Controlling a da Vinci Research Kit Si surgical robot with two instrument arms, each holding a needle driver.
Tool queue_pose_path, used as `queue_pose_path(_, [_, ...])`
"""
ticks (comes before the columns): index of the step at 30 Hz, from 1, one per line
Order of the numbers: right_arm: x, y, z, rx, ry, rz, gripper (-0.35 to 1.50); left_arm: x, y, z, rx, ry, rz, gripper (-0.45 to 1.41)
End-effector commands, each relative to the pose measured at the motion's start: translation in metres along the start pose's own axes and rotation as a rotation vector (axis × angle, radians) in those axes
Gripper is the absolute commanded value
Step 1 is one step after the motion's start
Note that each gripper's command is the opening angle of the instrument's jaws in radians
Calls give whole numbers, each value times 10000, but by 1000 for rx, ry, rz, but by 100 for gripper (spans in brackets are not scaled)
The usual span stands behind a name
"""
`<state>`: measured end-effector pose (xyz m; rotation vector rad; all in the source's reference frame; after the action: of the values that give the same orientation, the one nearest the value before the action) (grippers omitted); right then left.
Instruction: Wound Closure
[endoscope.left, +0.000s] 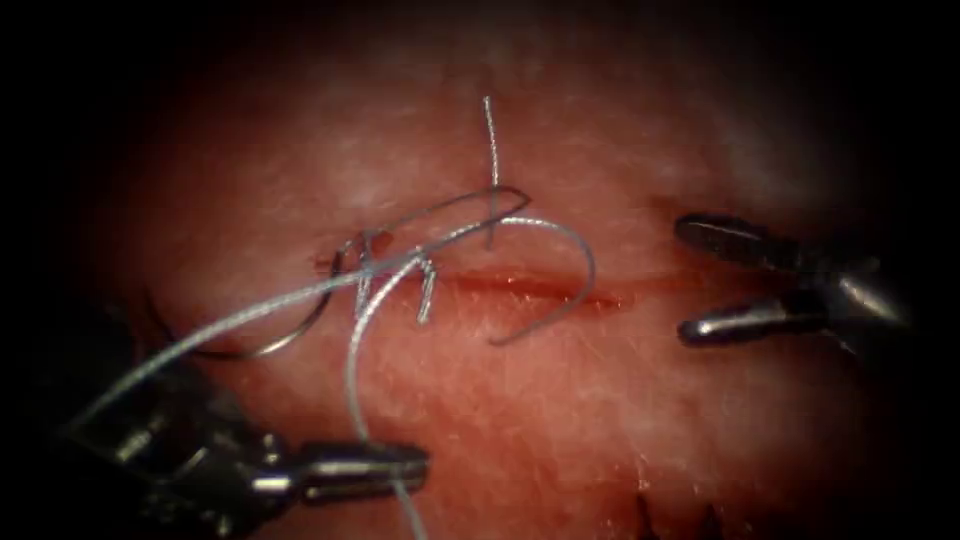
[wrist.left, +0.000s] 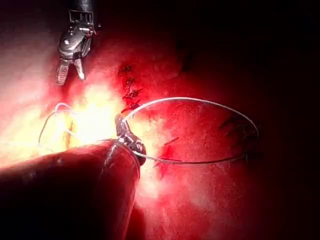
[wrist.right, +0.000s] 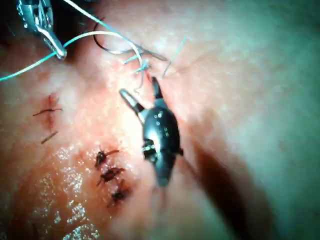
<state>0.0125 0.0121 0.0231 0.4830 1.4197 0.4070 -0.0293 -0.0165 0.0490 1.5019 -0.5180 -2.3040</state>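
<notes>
My right tool hangs over the tissue, past the right end of the cut. Its jaws are wide open and hold nothing. One jaw sits above the line of the cut and the other sits just below it. From the camera on my right arm I see the same tool, open, with its tips near the stitch.

My left tool is low down, well below the cut. Its jaws are closed on the thread. From my jaws the thread goes up in a curve past the stitch at the left part of the cut. The thread also runs on down past my jaws. A second strand goes from a bend above the cut off to the left, above my left tool's shaft. In the left arm's camera the thread makes a wide loop beside my jaws.

The needle lies on the tissue, up and to the left of my left jaws, by the left end of the cut. No tool holds it. I cannot tell if its tip is in the tissue.

A loop of thread arcs over the cut between my two tools. A short end of thread sticks up above the cut.
</notes>
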Motion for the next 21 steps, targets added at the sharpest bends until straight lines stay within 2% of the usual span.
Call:
queue_pose_path(1, [-9, 10, 4, -35, 10, 0, -35, 2, 12, 2, -2, 0, -5, -45])
queue_pose_path(4, [-19, 30, 18, -107, -7, -18, -35, 1, 14, 3, -7, -2, -3, -45])
queue_pose_path(8, [-41, 46, 49, -137, -34, -38, -35, 2, 14, 3, -11, 0, -9, -45])
queue_pose_path(10, [-52, 49, 66, -129, -35, -49, -35, 1, 11, 3, -20, 16, -81, -45])
queue_pose_path(12, [-62, 50, 85, -117, -51, -58, -35, -1, 5, 3, -60, 34, -197, -45])
queue_pose_path(16, [-69, 44, 115, -92, -65, -65, -35, -4, -5, 2, -82, 40, -267, -45])
queue_pose_path(21, [-62, 31, 131, -59, -55, -65, -35, -19, -13, 4, -90, 54, -368, -45])
